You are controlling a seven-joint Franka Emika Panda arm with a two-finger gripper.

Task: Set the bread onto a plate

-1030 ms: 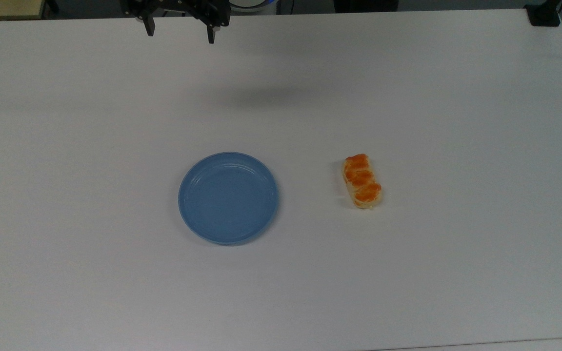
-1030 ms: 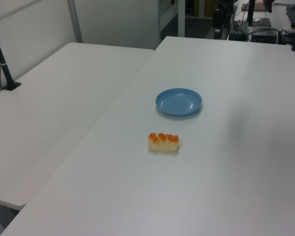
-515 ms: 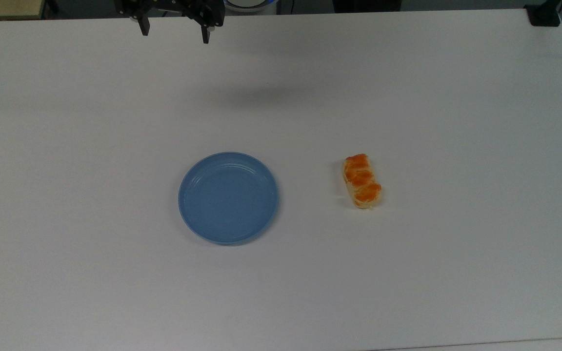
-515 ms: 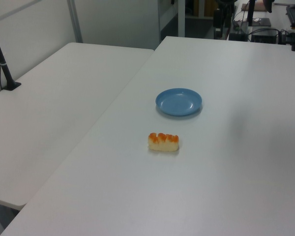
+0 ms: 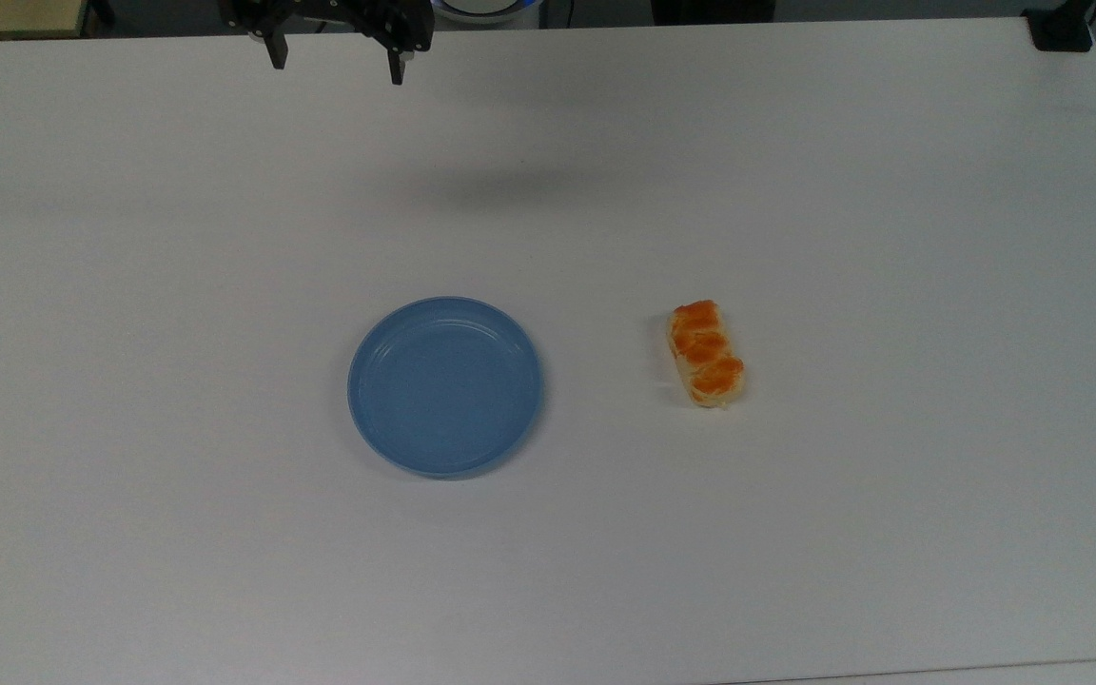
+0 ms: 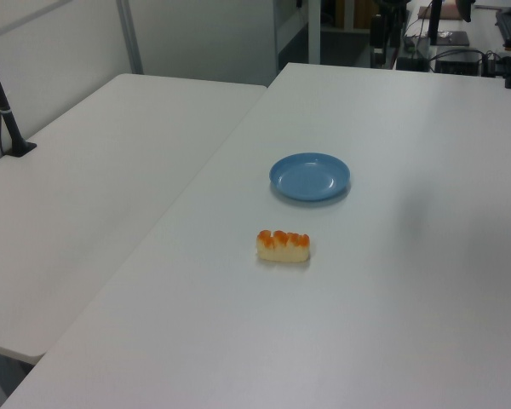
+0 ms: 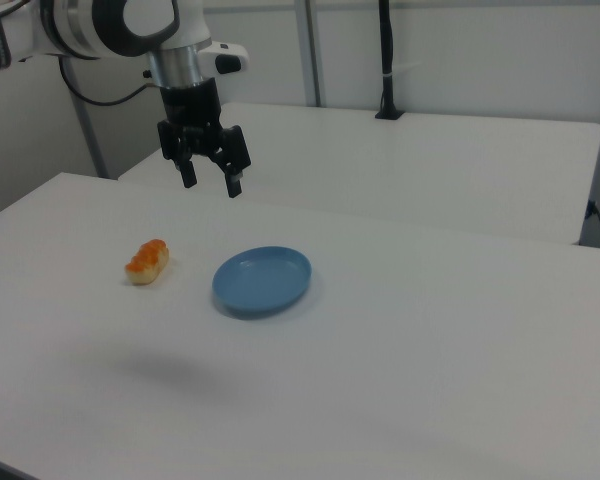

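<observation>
Nothing moved yet: the bread waits on the table, the plate is bare.

The bread (image 5: 706, 354) lies well apart from the plate (image 5: 444, 385), on the top view's right; the gripper (image 7: 210, 172) hangs high, spread and holding nothing, so reaching, grasping and carrying all remain.

Even, diffuse overhead light falls on the white table (image 5: 795, 190), with no glare. A soft blurred shadow (image 5: 500, 185) lies on it in the top view, another (image 7: 170, 372) in the right view. The plate (image 5: 445, 385) and bread (image 5: 706, 354) cast thin, faint shadows.
</observation>
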